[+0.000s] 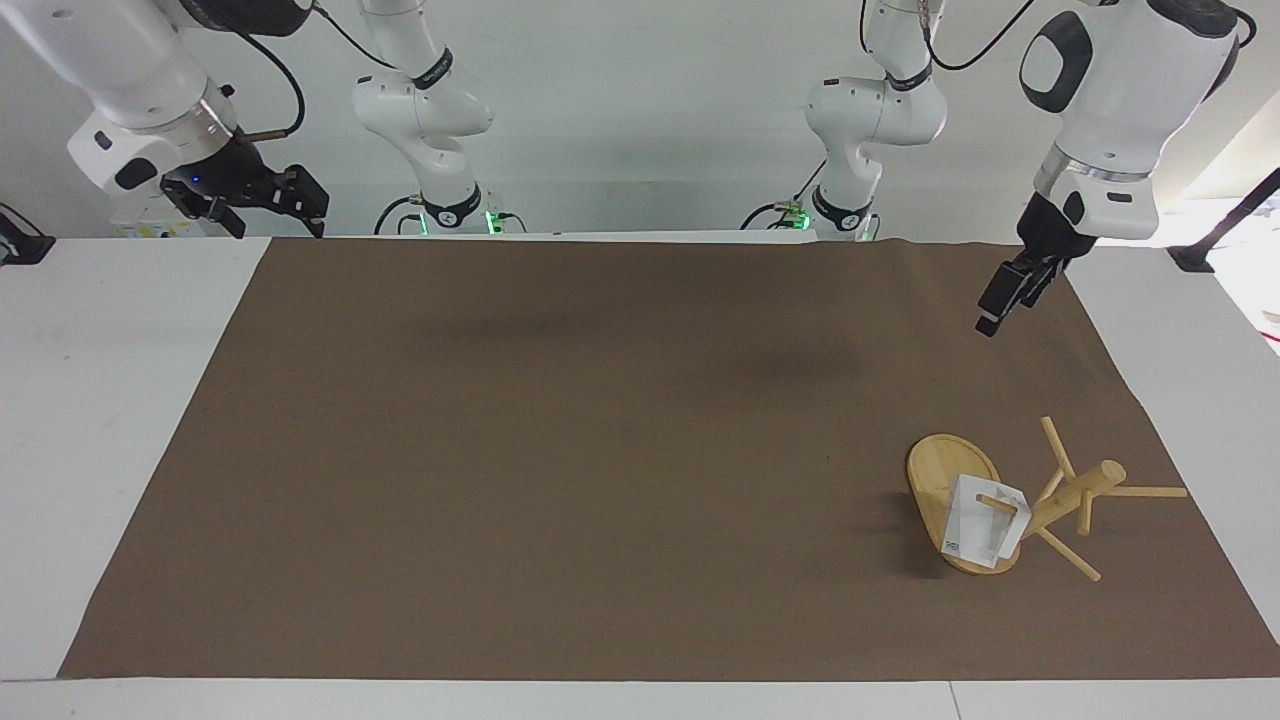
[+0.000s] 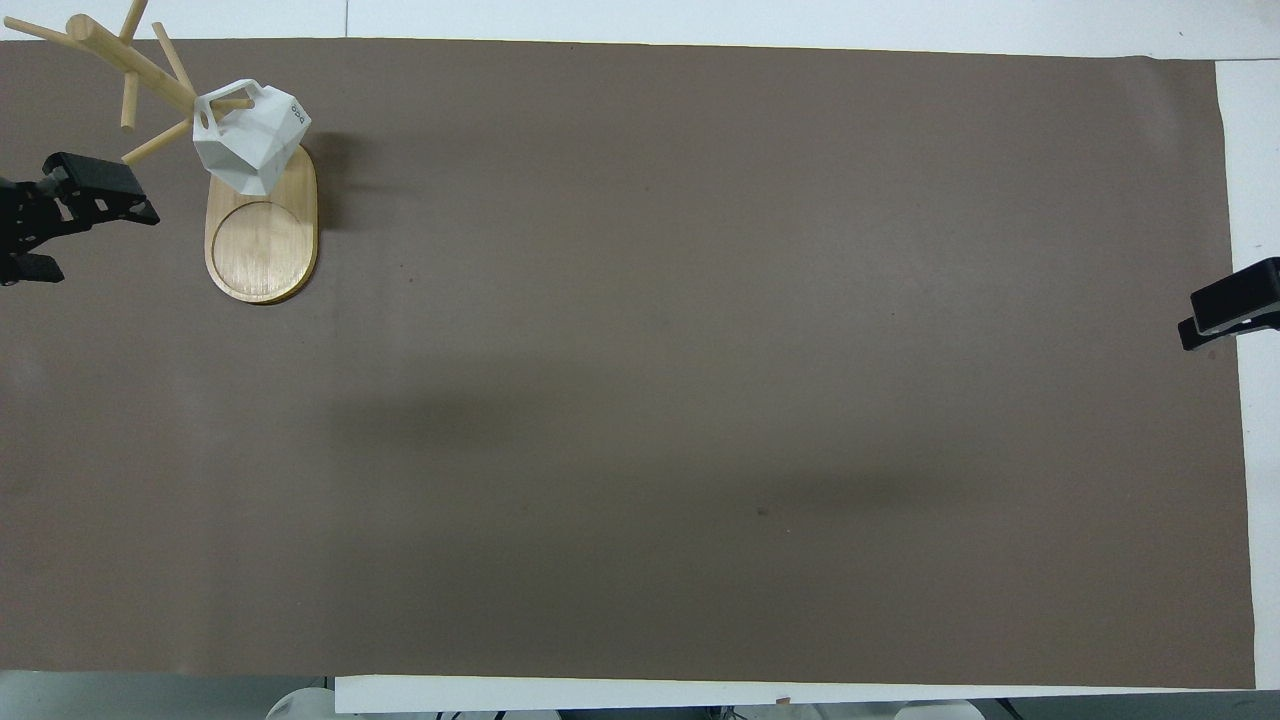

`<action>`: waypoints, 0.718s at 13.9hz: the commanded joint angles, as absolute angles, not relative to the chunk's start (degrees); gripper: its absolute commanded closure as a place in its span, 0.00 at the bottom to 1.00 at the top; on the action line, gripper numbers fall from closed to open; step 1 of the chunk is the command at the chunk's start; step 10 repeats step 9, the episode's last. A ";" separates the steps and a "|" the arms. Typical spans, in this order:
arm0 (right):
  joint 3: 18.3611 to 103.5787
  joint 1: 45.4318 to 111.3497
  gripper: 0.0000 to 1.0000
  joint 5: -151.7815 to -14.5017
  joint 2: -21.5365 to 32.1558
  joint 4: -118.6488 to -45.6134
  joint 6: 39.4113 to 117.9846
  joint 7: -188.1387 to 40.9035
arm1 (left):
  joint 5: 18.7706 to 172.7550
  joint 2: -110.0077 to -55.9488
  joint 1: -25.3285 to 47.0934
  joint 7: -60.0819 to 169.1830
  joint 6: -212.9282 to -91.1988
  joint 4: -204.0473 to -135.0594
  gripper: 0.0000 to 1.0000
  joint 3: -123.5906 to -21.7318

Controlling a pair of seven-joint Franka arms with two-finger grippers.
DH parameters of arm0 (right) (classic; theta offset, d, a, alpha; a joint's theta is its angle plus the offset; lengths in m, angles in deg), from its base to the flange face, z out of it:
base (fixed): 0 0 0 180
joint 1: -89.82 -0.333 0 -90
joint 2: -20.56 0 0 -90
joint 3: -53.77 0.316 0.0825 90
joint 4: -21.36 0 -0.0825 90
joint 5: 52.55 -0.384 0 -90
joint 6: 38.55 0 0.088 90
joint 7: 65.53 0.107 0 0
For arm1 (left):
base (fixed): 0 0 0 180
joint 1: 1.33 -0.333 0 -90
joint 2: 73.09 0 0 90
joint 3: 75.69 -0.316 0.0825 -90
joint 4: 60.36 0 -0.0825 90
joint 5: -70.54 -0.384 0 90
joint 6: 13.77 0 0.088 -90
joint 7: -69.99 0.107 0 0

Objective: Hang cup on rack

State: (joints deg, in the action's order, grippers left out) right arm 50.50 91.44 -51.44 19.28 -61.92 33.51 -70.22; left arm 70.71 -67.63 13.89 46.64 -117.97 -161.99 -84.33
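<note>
The bamboo rack stands on its oval base [image 1: 935, 475] at the left arm's end of the table; the base also shows in the overhead view [image 2: 262, 250]. The white faceted cup [image 1: 978, 528] hangs by its handle on one of the rack's pegs, above the base, and shows from above too [image 2: 250, 135]. My left gripper [image 1: 1000, 300] is open and empty, raised over the mat, apart from the rack; it also shows in the overhead view [image 2: 60, 225]. My right gripper [image 1: 265, 200] waits open and empty, raised at the right arm's end.
A brown mat [image 1: 560, 450] covers most of the white table. Black clamps sit on the table at both ends [image 1: 20, 248] [image 1: 1200, 255]. The rack's other pegs [image 1: 1150, 491] stick out toward the mat's edge.
</note>
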 commanded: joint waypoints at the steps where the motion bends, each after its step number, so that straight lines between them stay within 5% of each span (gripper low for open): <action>1: 50.78 91.84 0.01 -51.76 20.21 -63.19 33.79 -70.19 | 69.66 -71.32 12.03 60.20 -109.17 -153.64 0.00 -84.12; 4: 50.78 91.92 0.01 -51.76 20.21 -63.19 33.79 -70.19 | 69.75 -75.81 7.55 77.96 -95.80 -143.17 0.00 -84.30; 10: 50.78 91.84 0.01 -51.76 20.21 -63.19 33.87 -70.28 | 70.36 -75.99 7.63 77.90 -98.76 -143.67 0.00 -84.30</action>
